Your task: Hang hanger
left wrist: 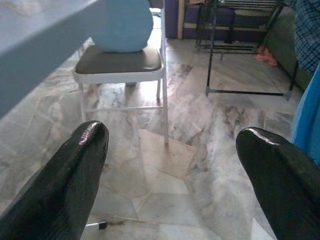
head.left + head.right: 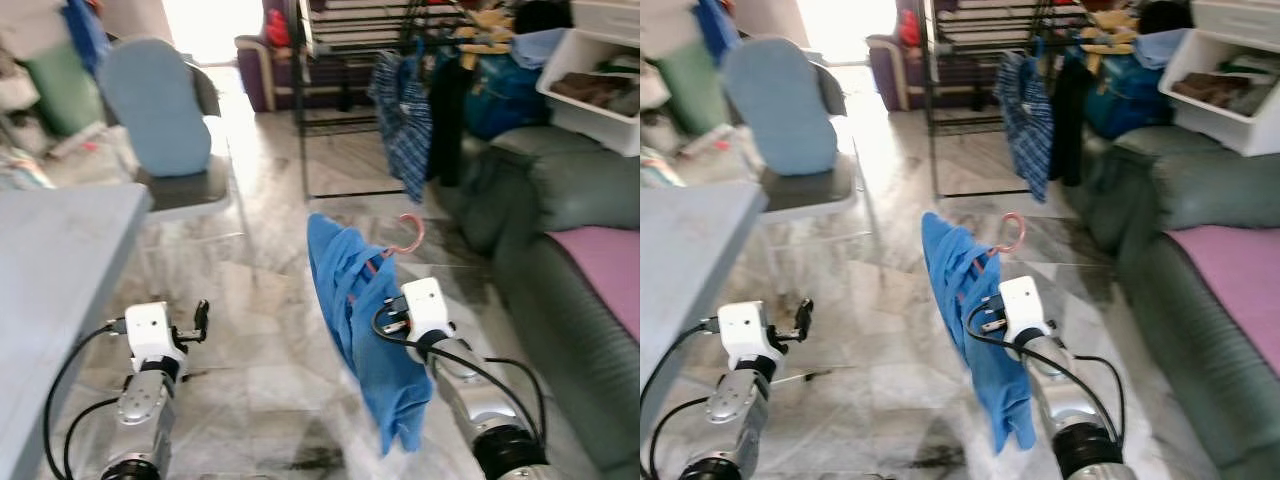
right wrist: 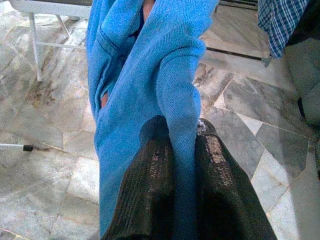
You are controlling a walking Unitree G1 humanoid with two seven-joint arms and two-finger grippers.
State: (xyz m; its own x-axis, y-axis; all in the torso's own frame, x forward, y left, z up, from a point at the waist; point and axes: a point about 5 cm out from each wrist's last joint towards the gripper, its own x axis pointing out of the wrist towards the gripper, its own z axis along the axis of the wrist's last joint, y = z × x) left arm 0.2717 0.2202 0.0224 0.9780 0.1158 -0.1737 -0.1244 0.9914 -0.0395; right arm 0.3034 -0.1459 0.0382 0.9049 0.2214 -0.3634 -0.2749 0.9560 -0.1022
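The right gripper [image 3: 182, 150] pinches the blue knit garment [image 2: 360, 320] carrying a pink plastic hanger [image 2: 408, 238]. The black metal drying rack [image 2: 345, 60] stands well ahead; hanging is not yet done. The left gripper [image 1: 172, 165] is spread wide, empty.

No legible text, label, brand, number or sign appears on any surface in these views.
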